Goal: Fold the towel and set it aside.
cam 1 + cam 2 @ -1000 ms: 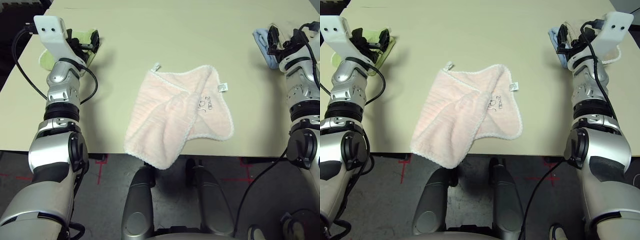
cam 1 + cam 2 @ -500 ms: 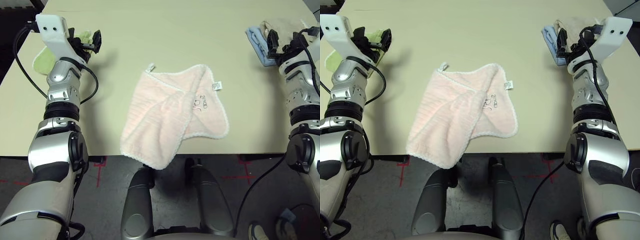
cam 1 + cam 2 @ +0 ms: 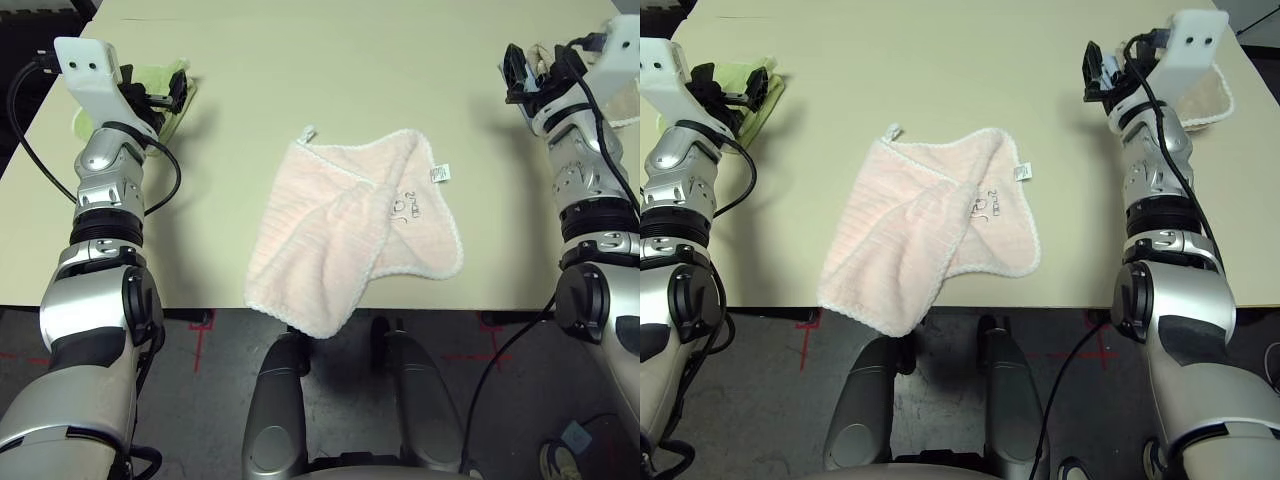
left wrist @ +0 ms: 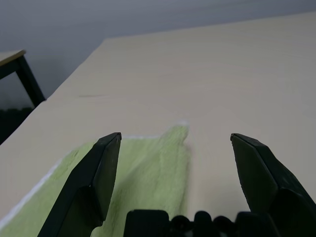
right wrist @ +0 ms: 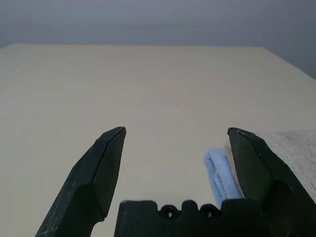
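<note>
Lying near the middle of the pale beige table (image 3: 330, 70), the pale pink fluffy terry towel (image 3: 350, 225) is seen from the head views with one flap folded diagonally over itself and its near left corner hanging over the near table edge. A small white tag (image 3: 438, 173) is sewn at its far right corner, and dark embroidered writing (image 3: 403, 204) sits just beside it; the letters cannot be read. A small white loop (image 3: 309, 131) sticks out at the far left corner.

The left gripper (image 4: 175, 163) is held at the far left, its two black fingers spread wide apart and holding nothing. In the left wrist view a light green folded towel (image 4: 133, 182) is shown directly below those fingers, on the table.

The right gripper (image 5: 175, 158) is held at the far right, likewise wide open and empty. In the right wrist view a light blue folded towel (image 5: 219, 175) is revealed beside a beige folded towel (image 5: 291, 148); from the right eye view the beige one (image 3: 1202, 100) is partly visible behind the arm.

Both grippers are well apart from the pink towel.
</note>
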Robot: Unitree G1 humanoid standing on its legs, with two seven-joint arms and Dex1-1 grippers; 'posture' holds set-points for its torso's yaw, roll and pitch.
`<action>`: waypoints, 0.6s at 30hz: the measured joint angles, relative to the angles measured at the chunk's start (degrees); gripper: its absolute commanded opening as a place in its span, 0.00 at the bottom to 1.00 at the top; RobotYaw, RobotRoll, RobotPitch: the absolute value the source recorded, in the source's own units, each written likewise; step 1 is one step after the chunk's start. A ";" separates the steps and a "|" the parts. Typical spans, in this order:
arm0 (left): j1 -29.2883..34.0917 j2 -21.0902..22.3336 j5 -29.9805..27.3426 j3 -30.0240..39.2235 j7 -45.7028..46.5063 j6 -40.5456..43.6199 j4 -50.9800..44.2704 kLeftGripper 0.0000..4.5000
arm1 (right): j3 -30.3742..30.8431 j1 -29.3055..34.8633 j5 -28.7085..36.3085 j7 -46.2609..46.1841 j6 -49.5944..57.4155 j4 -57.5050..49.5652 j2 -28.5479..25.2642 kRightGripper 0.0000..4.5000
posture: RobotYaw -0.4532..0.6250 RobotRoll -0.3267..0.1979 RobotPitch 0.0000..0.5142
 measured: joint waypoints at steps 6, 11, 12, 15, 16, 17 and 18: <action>-1.04 0.36 -5.83 -3.00 -34.01 11.55 -2.86 1.00 | -0.28 -0.59 0.85 9.87 0.01 5.64 -2.64 1.00 | 0.43 0.62 0.66; -1.40 2.73 -3.63 -9.86 -54.11 12.68 -2.54 1.00 | -0.12 -1.53 0.89 15.62 0.41 6.75 -3.42 1.00 | 0.43 0.62 0.61; -1.75 2.92 -3.32 -10.59 -56.63 12.47 -2.49 1.00 | 0.32 -1.58 0.88 17.33 0.90 6.61 -3.44 1.00 | 0.43 0.62 0.59; -2.85 3.32 -2.99 -11.79 -62.88 11.98 -2.49 1.00 | 2.20 -1.66 0.82 24.07 2.88 5.81 -3.20 1.00 | 0.43 0.62 0.58; -2.92 3.71 -2.95 -12.03 -64.33 11.74 -2.50 1.00 | 3.18 -2.01 0.71 26.28 3.94 5.80 -3.16 1.00 | 0.43 0.62 0.58; -2.91 4.19 -2.85 -12.52 -65.56 11.42 -2.50 1.00 | 4.05 -2.53 0.40 28.35 5.09 5.80 -3.15 1.00 | 0.43 0.62 0.58; -2.91 4.52 -2.74 -12.93 -66.24 11.09 -2.50 1.00 | 5.01 -3.10 -0.02 29.73 5.99 5.80 -3.15 1.00 | 0.44 0.62 0.59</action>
